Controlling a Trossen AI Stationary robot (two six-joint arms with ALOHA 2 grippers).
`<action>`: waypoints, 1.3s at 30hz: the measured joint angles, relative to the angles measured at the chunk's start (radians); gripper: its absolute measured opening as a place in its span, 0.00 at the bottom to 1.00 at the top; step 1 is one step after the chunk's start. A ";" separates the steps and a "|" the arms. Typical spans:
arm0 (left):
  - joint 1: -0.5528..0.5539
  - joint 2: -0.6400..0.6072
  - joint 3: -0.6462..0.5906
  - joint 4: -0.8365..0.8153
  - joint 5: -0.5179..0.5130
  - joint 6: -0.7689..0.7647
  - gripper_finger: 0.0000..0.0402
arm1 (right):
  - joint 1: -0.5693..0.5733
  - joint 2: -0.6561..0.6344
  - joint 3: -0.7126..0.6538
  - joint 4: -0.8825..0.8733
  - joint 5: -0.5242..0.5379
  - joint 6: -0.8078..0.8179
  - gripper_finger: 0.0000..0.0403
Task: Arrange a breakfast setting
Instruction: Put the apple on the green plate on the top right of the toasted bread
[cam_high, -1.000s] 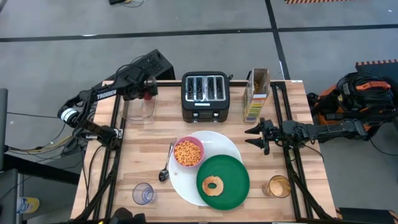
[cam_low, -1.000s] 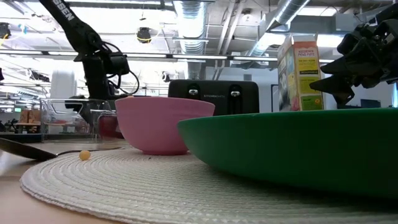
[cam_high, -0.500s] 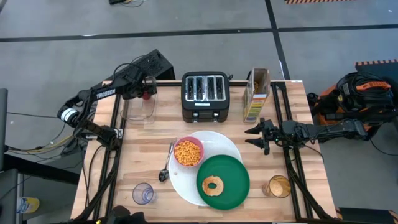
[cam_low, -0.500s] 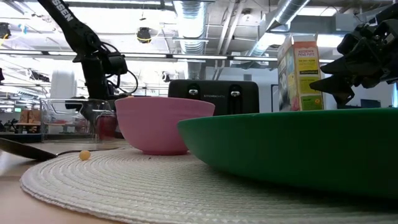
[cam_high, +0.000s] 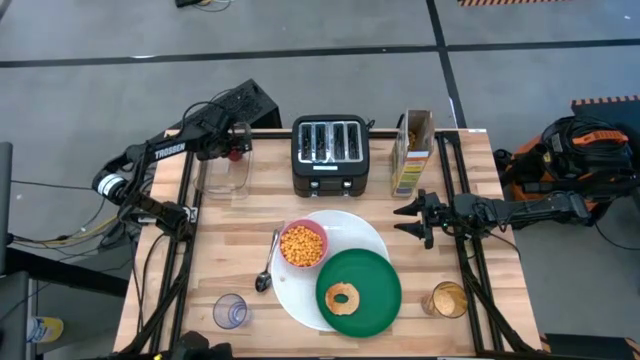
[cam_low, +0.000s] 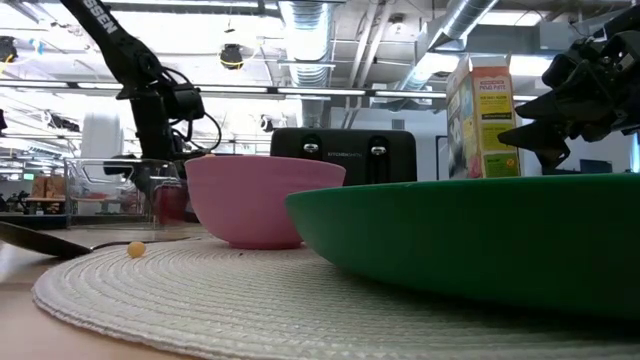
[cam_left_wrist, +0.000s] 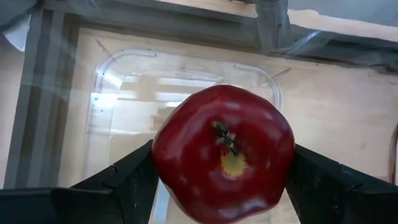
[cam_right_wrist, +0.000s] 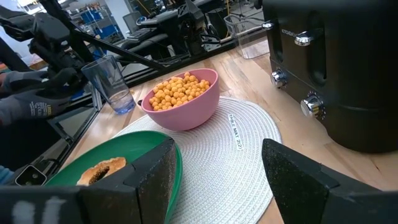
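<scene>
Left gripper (cam_left_wrist: 217, 186) is clamping the small red fruit (cam_left_wrist: 222, 152) over the clear container (cam_high: 228, 172), upper left, lifting it out toward the white mat (cam_high: 372, 238); right gripper (cam_high: 408, 220) is waiting part open, centre right.

Glossy red apple (cam_left_wrist: 222, 152) over clear plastic box (cam_left_wrist: 180, 118). Pale wood table (cam_high: 230, 240). Woven matt mat (cam_right_wrist: 236, 162). Shiny metal spoon (cam_high: 266, 272). Smooth pink bowl (cam_right_wrist: 183, 102). Black glossy toaster (cam_high: 330, 153).

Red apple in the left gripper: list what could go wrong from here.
1. The red apple is round and glossy, pinched only at its sides by the left gripper; it might slip back into the clear container below.
2. The pink bowl, bagel and green plate crowd the white mat, so placing it may knock cereal out.
</scene>
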 joint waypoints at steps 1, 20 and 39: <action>0.000 -0.001 0.000 -0.005 0.005 0.002 0.69 | 0.000 0.000 0.000 0.000 0.000 0.000 0.65; -0.048 -0.341 -0.002 -0.107 0.069 0.015 0.69 | 0.000 0.000 0.000 0.000 0.000 0.000 0.65; -0.388 -0.522 -0.001 0.294 0.306 0.010 0.69 | 0.000 0.000 0.000 0.000 0.000 0.000 0.65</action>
